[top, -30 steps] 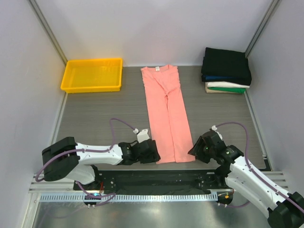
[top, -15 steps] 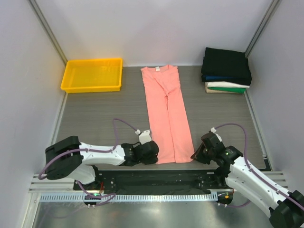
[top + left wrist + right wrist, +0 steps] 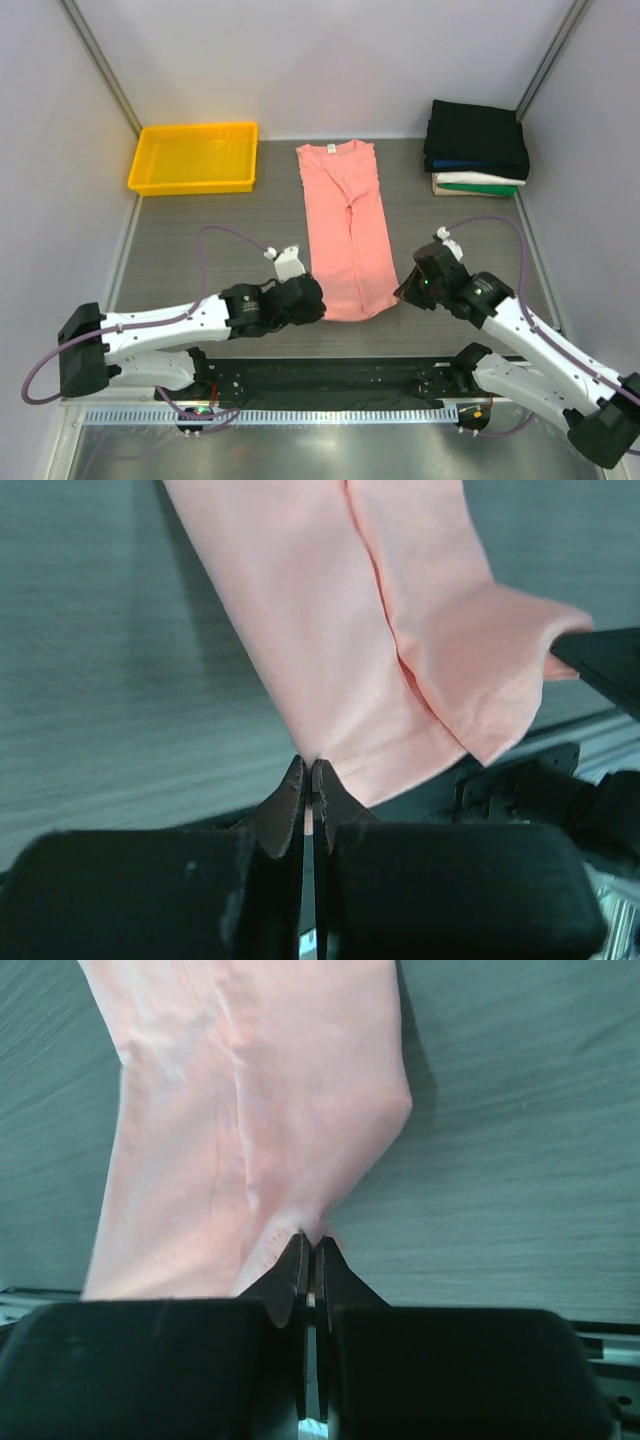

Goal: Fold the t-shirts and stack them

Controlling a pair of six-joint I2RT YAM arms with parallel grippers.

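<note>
A salmon-pink t-shirt (image 3: 346, 225) lies folded into a long narrow strip down the middle of the table, collar at the far end. My left gripper (image 3: 312, 300) is shut on its near left hem corner (image 3: 312, 758). My right gripper (image 3: 402, 290) is shut on the near right hem corner (image 3: 308, 1232). Both corners are lifted off the table, and the near end of the shirt (image 3: 420, 680) sags between them. A stack of folded t-shirts (image 3: 477, 147), black on top with blue, white and green under it, sits at the far right.
A yellow plastic tray (image 3: 193, 157) stands at the far left. Grey walls close in both sides and the back. The black base rail (image 3: 330, 378) runs along the near edge below the shirt's hem.
Both grippers closed on the shirt's near hem corners and lifted them away from the near edge, toward the far side. The shirt's near end has drawn up with them.
</note>
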